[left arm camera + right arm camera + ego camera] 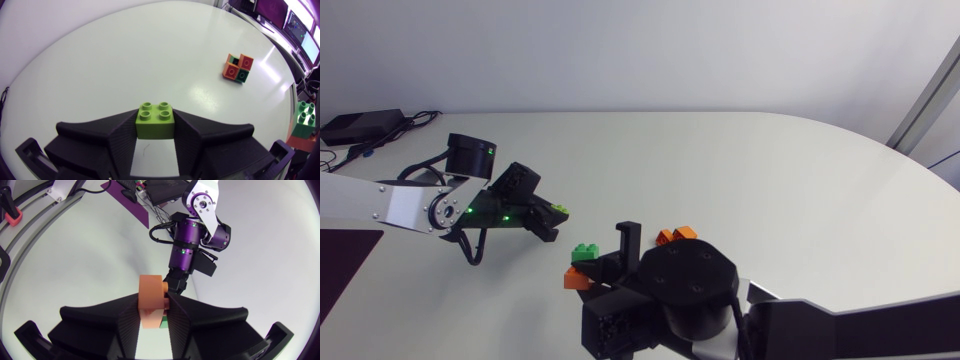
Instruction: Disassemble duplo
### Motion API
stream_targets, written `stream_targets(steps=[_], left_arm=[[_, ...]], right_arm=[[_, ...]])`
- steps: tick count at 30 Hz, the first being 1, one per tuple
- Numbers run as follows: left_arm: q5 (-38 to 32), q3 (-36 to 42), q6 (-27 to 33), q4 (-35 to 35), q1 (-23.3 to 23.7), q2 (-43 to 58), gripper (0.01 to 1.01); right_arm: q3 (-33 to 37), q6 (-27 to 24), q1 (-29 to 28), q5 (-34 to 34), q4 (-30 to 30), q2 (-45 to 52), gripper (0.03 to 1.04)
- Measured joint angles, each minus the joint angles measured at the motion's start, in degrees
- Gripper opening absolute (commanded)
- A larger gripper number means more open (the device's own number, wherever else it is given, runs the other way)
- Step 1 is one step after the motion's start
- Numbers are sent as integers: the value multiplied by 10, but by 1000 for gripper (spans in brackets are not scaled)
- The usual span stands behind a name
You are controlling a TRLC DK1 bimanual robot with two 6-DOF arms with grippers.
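My left gripper is shut on a lime green 2x2 brick, which sits squarely between its fingertips just above the table. My right gripper is shut on a small stack, an orange brick joined to a dark green brick. In the right wrist view the orange brick fills the gap between the fingers, and the left arm's gripper is close ahead of it. The two grippers stand near each other but apart. A block of orange and green bricks lies on the table beyond them.
The white table stretches wide behind and to the right of both grippers. The orange-and-green block lies just beside my right arm's wrist. A dark mat covers the table's left front corner.
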Motion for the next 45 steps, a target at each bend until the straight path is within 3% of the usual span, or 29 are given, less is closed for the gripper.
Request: stream_targets(steps=[14,22,34,36,38,39,45], left_arm=[[-141,-36,27,67,-70,1,367],[-156,-42,42,71,-81,12,370],[-188,-42,60,72,-94,38,467],[-200,-42,63,73,-97,45,567],[-204,-43,71,73,-102,47,777],[-210,-43,73,73,-105,48,816],[-223,-47,81,75,-117,48,831]], right_arm=[[-11,0,0,6,0,-14,210],[-12,0,0,6,1,-19,210],[-12,0,-4,6,2,-19,210],[-12,0,-4,6,2,-19,210],[-12,0,-4,6,2,-19,210],[-12,0,-4,6,2,-19,210],[-12,0,-4,6,3,-19,211]])
